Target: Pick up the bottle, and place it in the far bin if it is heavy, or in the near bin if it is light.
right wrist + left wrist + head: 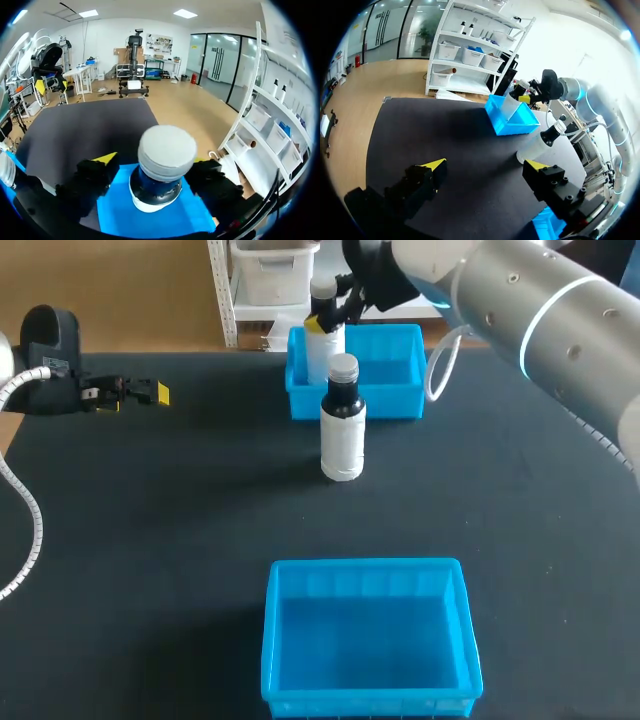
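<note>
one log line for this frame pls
right claw: opening around bottle in far bin | left claw: open, holding nothing | second bottle: upright before far bin

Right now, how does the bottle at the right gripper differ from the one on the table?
The bottle at the right gripper is being released; the table bottle stands free. The bottle being released is at the left end of the far bin; the table bottle is between it and the near bin. Both are upright, with pale caps, white bodies.

Grey-capped bottle [161,167] in bin, end effector [154,161] opening around it
</note>
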Robot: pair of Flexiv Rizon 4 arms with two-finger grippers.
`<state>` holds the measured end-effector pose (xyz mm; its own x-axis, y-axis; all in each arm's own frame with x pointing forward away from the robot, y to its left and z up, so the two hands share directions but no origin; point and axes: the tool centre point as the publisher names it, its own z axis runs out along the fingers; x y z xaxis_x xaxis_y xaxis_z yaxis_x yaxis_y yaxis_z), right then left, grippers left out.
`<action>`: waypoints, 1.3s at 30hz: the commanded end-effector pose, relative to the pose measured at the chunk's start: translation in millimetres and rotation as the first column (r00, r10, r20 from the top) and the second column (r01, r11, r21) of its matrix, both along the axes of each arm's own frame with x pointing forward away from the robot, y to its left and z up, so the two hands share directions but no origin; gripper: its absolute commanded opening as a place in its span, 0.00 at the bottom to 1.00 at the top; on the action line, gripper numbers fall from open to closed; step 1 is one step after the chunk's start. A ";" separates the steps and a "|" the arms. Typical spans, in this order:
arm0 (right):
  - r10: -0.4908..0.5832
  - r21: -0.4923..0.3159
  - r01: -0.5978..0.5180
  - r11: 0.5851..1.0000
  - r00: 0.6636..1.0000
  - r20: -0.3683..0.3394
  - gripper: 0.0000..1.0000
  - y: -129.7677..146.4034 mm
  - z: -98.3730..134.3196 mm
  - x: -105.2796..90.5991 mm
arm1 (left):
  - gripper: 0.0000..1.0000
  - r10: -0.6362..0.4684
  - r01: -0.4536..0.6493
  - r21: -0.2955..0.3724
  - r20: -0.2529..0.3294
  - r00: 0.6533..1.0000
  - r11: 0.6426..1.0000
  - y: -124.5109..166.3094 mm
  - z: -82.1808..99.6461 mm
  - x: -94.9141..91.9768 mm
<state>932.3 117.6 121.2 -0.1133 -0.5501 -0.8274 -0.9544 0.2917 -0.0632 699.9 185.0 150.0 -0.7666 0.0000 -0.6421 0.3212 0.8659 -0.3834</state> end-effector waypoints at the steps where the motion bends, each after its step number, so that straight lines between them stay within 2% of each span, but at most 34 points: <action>1: 0.294 0.063 -0.287 0.956 0.932 -0.212 1.00 -10.4 5.8 6.2 | 1.00 0.000 0.000 0.000 0.000 1.000 1.000 0.0 0.0 0.0; 9: 0.196 0.034 -0.193 0.981 0.960 -0.202 1.00 -59.5 18.6 -11.8 | 1.00 0.000 0.000 0.000 0.000 1.000 1.000 0.0 0.0 0.0; 15: 0.112 0.014 -0.111 0.994 0.973 -0.201 1.00 -101.4 26.7 -39.7 | 1.00 0.000 0.000 0.000 0.000 1.000 1.000 0.0 0.0 0.0; 23: 0.042 -0.003 -0.043 0.999 0.984 -0.174 1.00 -147.8 41.0 -87.0 | 1.00 0.000 0.000 0.000 0.000 1.000 1.000 0.0 0.0 0.0; 32: 0.002 -0.024 -0.005 1.000 0.989 -0.148 1.00 -175.3 42.2 -142.7 | 1.00 0.000 0.000 0.000 0.000 1.000 1.000 0.0 0.0 0.0; 39: 0.021 -0.014 -0.023 1.000 0.996 -0.090 1.00 -175.2 36.7 -175.0 | 1.00 0.000 0.000 0.000 0.000 1.000 1.000 0.0 0.0 0.0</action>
<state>805.8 -58.6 154.7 -0.1849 -0.5789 -0.7942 -0.9759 0.0125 0.2181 699.9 185.0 150.0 -0.7666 0.0000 -0.6421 0.3212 0.8659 -0.3834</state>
